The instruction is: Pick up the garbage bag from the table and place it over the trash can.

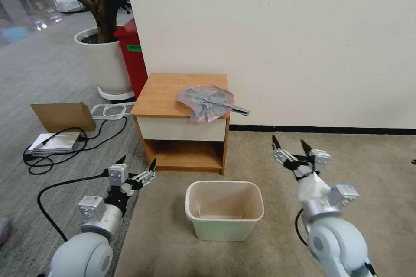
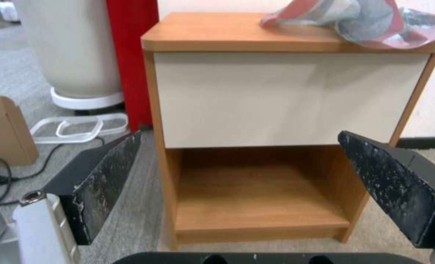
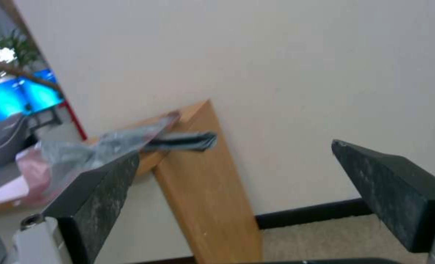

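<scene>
The garbage bag (image 1: 207, 102), crinkly grey plastic with a pinkish edge, lies crumpled on the right part of the table (image 1: 167, 93), its twisted end poking past the right side. It also hangs over the table's front edge (image 2: 359, 22) and shows beside the wooden side panel (image 3: 105, 145). The cream trash can (image 1: 224, 210) stands on the carpet in front of the table, open side up. My left gripper (image 1: 136, 166) is open, low and left of the trash can. My right gripper (image 1: 291, 145) is open, right of the table and below the bag's level.
A tall red bin (image 1: 132, 58) and a big white plant pot (image 1: 104, 62) stand left of the table against the wall. A cardboard piece (image 1: 63, 116), a flat device with black cables (image 1: 54, 143) and a clear frame (image 1: 110, 110) lie on the floor at left.
</scene>
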`<state>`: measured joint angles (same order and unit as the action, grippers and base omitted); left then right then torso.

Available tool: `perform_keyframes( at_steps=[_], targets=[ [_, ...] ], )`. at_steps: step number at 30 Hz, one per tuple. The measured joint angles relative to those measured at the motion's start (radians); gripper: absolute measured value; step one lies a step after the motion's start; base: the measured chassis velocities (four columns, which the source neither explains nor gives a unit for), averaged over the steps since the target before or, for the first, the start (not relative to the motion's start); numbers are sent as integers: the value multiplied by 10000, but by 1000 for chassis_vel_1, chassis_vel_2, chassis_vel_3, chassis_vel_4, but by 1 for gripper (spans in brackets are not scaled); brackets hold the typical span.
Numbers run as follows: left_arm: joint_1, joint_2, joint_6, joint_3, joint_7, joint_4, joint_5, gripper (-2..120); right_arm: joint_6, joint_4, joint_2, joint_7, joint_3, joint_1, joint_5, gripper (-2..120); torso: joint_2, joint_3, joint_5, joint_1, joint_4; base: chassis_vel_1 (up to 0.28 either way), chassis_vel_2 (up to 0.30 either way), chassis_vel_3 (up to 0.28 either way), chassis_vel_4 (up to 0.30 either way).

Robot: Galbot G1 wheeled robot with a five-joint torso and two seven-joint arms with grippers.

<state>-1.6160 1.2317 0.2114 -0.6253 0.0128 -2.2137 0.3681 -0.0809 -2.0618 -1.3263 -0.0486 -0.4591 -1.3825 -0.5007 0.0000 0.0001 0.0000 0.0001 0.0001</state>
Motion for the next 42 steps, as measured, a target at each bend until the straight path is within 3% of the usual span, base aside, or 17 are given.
perform_keyframes(
  at_steps=[8, 14, 22, 32, 42],
  targets=[
    [-65, -1, -109, -151, -7, 15, -12, 100, 131, 1250, 223, -74, 1136, 1460, -2192, 100, 0, 0, -1, -1, 0, 0, 0, 0, 0],
    [-127, 20, -139, -167, 2, 63, -39, 100, 92, 1885, -452, -724, 1773, 2263, -4309, 100, 0, 0, -1, 0, -1, 0, 0, 0, 0],
    [-286, 145, -282, -277, 35, 102, -145, 100, 121, 2914, -1406, -1520, 1896, 3394, -5944, 100, 0, 0, -1, 0, 0, 0, 0, 0, 0],
    [-382, 426, -441, -274, 45, 212, -392, 100, 283, 3578, -2227, -1799, 1614, 4207, -6510, 99, 0, 0, -1, 0, -1, 0, 0, 0, 0],
    [-385, 479, -501, -248, 57, 336, -457, 100, 389, 4270, -2358, -1895, 1360, 4851, -6567, 92, 0, 0, 0, 0, -1, 0, 0, 0, 0]
  ],
)
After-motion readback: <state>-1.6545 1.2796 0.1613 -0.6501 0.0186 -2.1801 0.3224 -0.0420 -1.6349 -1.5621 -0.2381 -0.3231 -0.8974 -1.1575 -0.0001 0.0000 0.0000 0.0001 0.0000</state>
